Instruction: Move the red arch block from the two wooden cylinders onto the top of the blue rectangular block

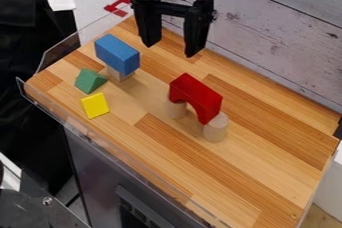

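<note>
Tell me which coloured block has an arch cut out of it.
The red block, bridging two round wooden posts: its underside has a curved cut-out. The blue block, green block and yellow block show no such curve.

No text, label, brand name, number or sign can be read anywhere, neither on the blocks below the gripper [171, 47] nor on the wooden counter [267, 157] under it, nor on the whitewashed boards [274, 32] behind it.
</note>
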You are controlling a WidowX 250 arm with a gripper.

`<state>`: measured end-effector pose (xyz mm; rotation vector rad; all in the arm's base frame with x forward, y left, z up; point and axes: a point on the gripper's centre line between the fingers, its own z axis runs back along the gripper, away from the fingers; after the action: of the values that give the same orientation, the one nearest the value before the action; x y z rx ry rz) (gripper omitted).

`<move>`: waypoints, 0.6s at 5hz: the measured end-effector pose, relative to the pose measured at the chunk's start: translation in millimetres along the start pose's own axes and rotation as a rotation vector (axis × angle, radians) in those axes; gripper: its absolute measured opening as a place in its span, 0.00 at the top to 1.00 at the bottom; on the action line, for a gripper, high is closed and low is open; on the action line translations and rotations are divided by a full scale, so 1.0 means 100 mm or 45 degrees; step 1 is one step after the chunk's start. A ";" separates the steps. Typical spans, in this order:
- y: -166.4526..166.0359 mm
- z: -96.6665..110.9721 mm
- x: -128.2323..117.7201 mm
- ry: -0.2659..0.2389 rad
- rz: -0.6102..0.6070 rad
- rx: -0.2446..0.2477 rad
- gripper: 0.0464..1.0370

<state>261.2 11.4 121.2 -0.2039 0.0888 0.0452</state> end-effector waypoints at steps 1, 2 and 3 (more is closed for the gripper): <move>0.02 -0.07 -0.02 0.038 0.013 -0.005 0.04; -0.05 -0.11 0.02 0.021 0.004 0.041 0.04; -0.11 -0.16 0.04 -0.015 0.055 0.053 0.04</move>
<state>264.3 -2.4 107.4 -0.1601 0.0825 0.0877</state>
